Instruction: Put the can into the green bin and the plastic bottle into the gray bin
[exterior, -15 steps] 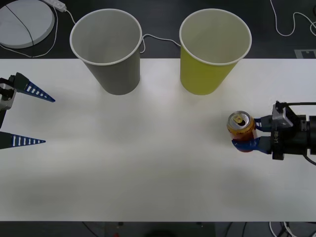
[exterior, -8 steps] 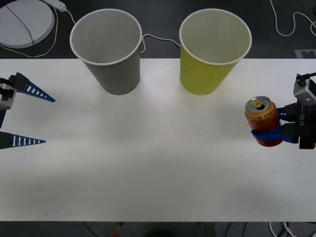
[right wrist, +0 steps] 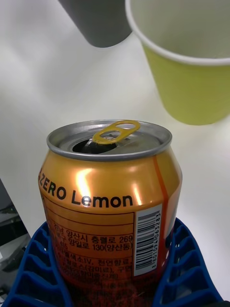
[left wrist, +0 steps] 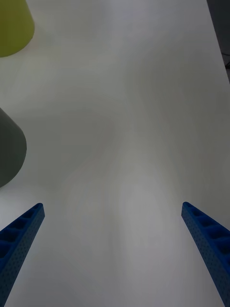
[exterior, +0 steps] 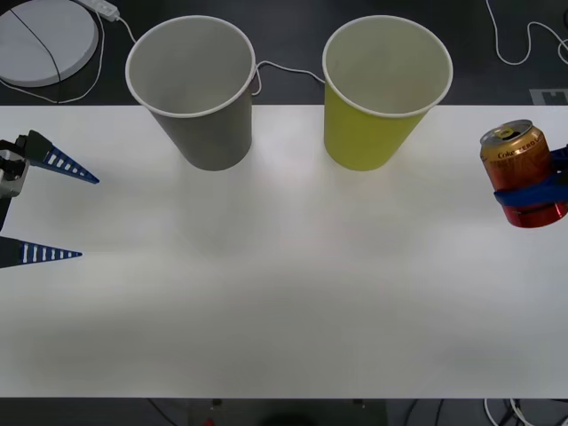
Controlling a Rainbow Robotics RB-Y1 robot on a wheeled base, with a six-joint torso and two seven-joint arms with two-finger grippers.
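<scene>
My right gripper (exterior: pixel 538 196) is shut on the can (exterior: pixel 521 169), an orange-red drinks can with a gold pull tab, and holds it tilted above the table at the far right edge. In the right wrist view the blue fingers (right wrist: pixel 36 268) clasp the can (right wrist: pixel 108 192) on both sides. The green bin (exterior: pixel 386 89) stands at the back, left of the can, and it also shows beyond the can as the green bin (right wrist: pixel 191 62). The gray bin (exterior: pixel 191 89) stands left of the green one. My left gripper (exterior: pixel 75 216) waits open at the left edge. The plastic bottle is out of view.
The white table (exterior: pixel 284 302) stretches bare between the two arms. Behind it, on the dark floor, lie a white round disc (exterior: pixel 40 40) at the back left and a white cable (exterior: pixel 519 49) at the back right.
My right gripper has lifted the can off the table and carried it to the right and toward the back. The left arm has not moved.
</scene>
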